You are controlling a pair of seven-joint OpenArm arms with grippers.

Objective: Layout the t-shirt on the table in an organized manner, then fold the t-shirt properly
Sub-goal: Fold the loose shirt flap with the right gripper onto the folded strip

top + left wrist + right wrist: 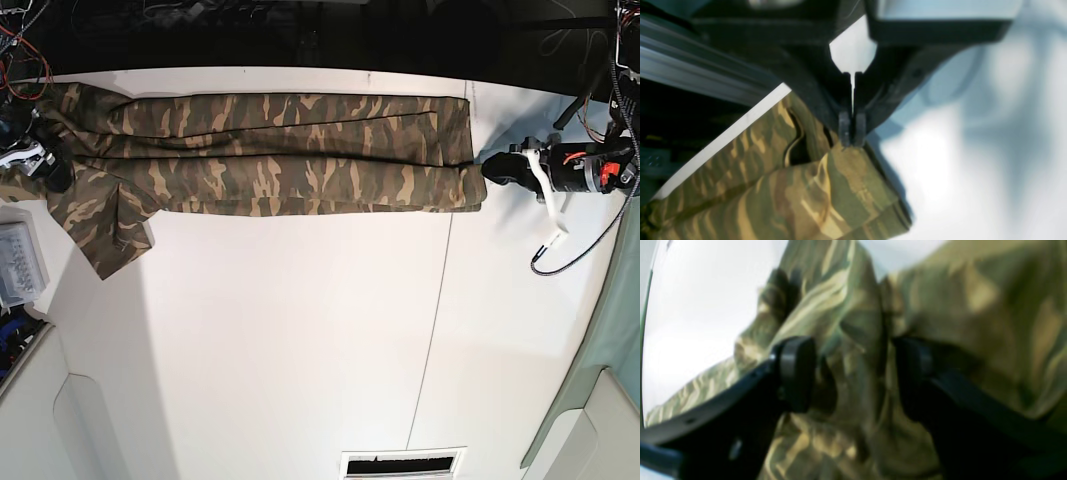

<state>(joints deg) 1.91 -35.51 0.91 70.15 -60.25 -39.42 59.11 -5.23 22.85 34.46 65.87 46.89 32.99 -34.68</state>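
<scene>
1. Across the far side of the worktop point(300, 340), the t-shirt point(280, 155) lies stretched in a long band.
2. My left pincer point(852, 141) pinches its edge.
3. My right pincer point(853, 373) is spread, cloth between its fingers.

One soft camouflage-print t-shirt point(270, 150) in olive, brown and tan — a single garment, stretched into one long band. One wide flat white table point(300, 340) beneath it, crossed by one thin dark seam line point(432, 330). Two robot arms reach in, one at each end of the cloth, so two dark grippers — the left gripper point(852, 141) and the right gripper point(853, 373) — each with two fingers. One short sleeve point(105, 225) shows, spread out at the shirt's end.
</scene>
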